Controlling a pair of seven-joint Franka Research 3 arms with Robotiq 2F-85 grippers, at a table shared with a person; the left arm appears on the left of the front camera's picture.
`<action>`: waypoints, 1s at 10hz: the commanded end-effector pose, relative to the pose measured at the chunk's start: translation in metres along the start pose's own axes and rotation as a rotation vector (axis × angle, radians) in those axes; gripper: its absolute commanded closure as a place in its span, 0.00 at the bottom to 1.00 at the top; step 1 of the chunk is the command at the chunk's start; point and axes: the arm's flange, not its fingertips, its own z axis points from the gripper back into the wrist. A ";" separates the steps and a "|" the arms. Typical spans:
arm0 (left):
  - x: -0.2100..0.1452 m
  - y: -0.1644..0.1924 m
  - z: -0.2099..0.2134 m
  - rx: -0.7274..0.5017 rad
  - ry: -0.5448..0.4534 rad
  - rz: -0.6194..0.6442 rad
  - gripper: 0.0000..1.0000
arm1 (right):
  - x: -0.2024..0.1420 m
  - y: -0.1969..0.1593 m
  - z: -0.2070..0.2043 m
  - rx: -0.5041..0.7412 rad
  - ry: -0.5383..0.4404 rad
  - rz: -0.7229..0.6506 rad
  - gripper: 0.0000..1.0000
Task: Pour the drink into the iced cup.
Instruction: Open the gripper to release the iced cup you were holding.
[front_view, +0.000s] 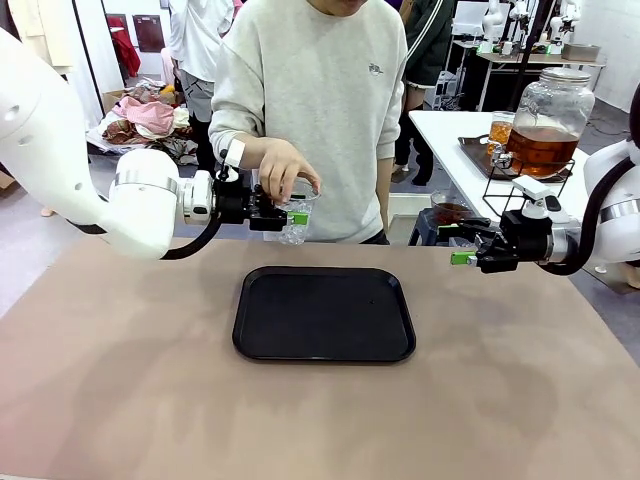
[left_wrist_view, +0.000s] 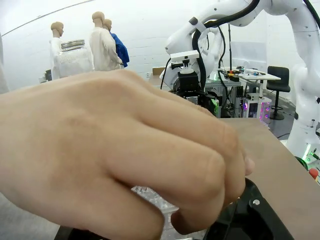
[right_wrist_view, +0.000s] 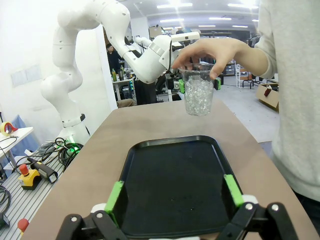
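A matt brown table (front_view: 120, 380) filled the lower half of the front view, and on it, just below frame centre, lay a black tray (front_view: 324, 314) with a raised rim. Beyond the far edge stood a person in a pale grey sweatshirt (front_view: 310, 110), whose small chest mark we could not read. At upper right, on a white side table (front_view: 450, 140), we noted a glass jar (front_view: 548, 122) on a wire stand, about a third full of amber drink (front_view: 540, 150). The room behind was a workshop with clothing heaped at upper left and benches at upper right. In the right wrist view we saw cables and a yellow push-button box (right_wrist_view: 29, 176) on the floor at lower left. We found no legible writing in any view.

Left of centre in the front view, the left gripper (front_view: 297, 216) was closed on a clear cup (front_view: 296, 215) of ice, held in the air beyond the tray's far edge. The person's hand (front_view: 285, 165) grasped the cup's rim from above; the same hand (left_wrist_view: 115, 155) crowded the left wrist view. At right, the right gripper (front_view: 461, 243) hovered off the table with jaws spread and nothing between them.
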 end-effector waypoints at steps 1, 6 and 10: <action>0.002 0.000 -0.001 0.000 -0.004 -0.004 0.19 | 0.003 -0.001 0.000 0.001 0.001 0.001 0.00; 0.002 0.000 -0.001 0.000 -0.004 -0.004 0.19 | 0.003 -0.001 0.000 0.001 0.001 0.001 0.00; 0.002 0.000 -0.001 0.000 -0.004 -0.004 0.19 | 0.003 -0.001 0.000 0.001 0.001 0.001 0.00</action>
